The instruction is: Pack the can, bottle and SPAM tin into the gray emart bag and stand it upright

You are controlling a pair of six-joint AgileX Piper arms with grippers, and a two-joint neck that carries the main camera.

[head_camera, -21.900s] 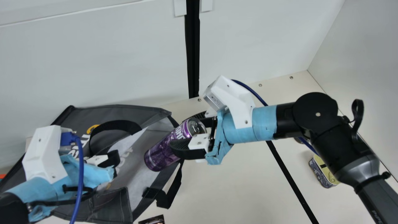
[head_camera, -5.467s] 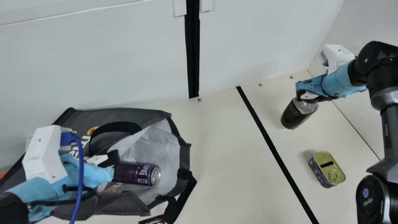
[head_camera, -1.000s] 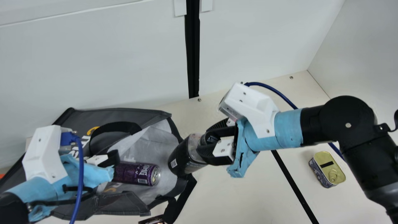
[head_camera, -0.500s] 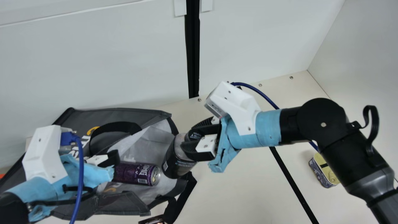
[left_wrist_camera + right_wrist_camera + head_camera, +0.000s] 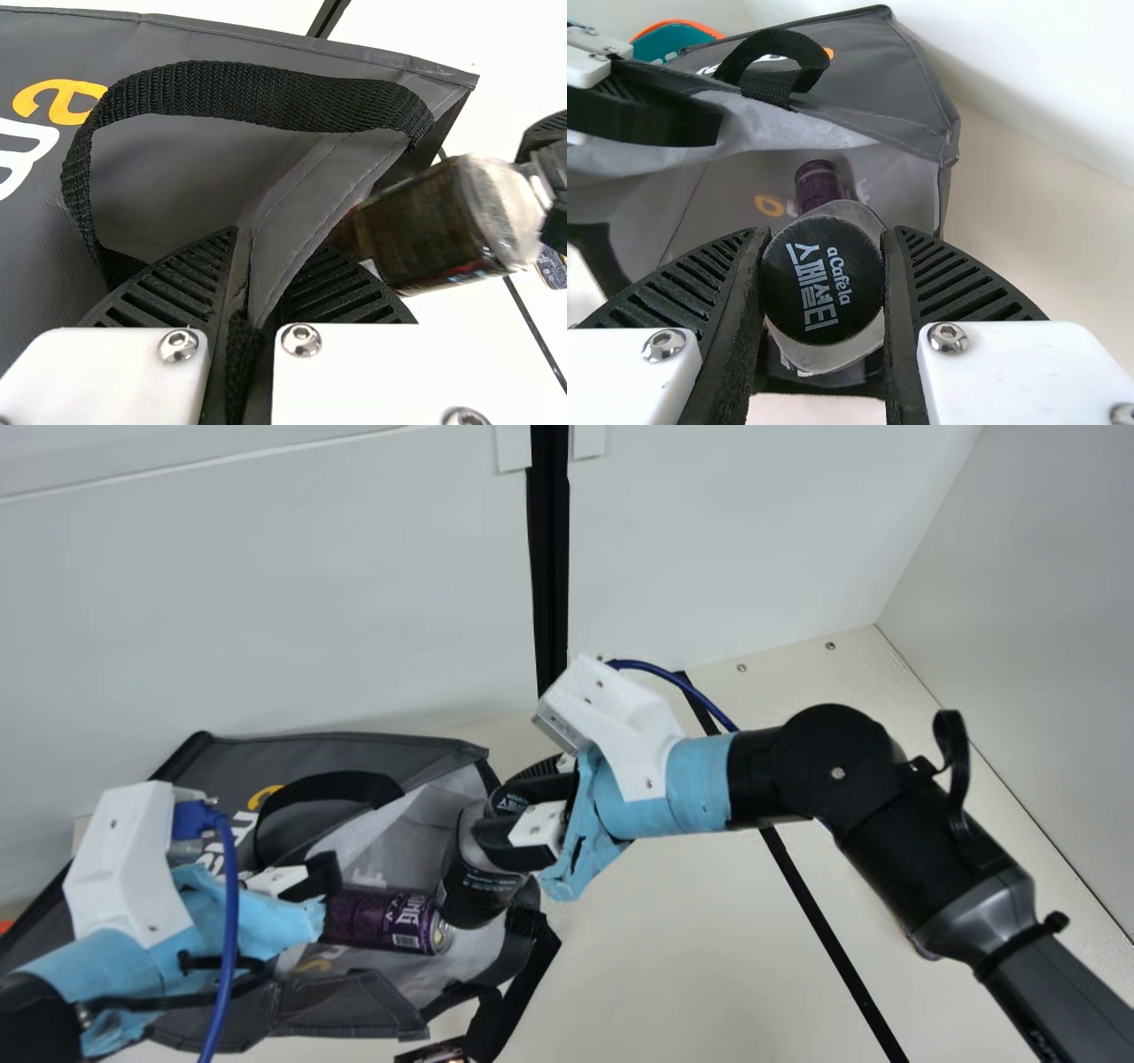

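The gray bag [image 5: 354,748] lies on its side at the left, its mouth facing right. My left gripper [image 5: 310,881] is shut on the bag's edge by the handle; in the left wrist view the left gripper [image 5: 252,301] pinches that gray fabric. Inside the bag lies the purple can [image 5: 376,919]. My right gripper [image 5: 523,815] holds the dark bottle [image 5: 478,886] by its cap at the mouth, overlapping the can's end. In the right wrist view the right gripper [image 5: 822,283] has the black cap [image 5: 822,282] between its pads. The SPAM tin is mostly hidden behind my right arm.
A black strap loop [image 5: 523,974] hangs from the bag's mouth onto the table [image 5: 673,957]. A small dark item [image 5: 434,1052] lies at the near edge. A black tape line [image 5: 824,930] crosses the table; white walls stand behind and at the right.
The can has gone into the bag, and my right gripper has taken hold of the bottle and carried it left to the bag's mouth. The left gripper keeps still.
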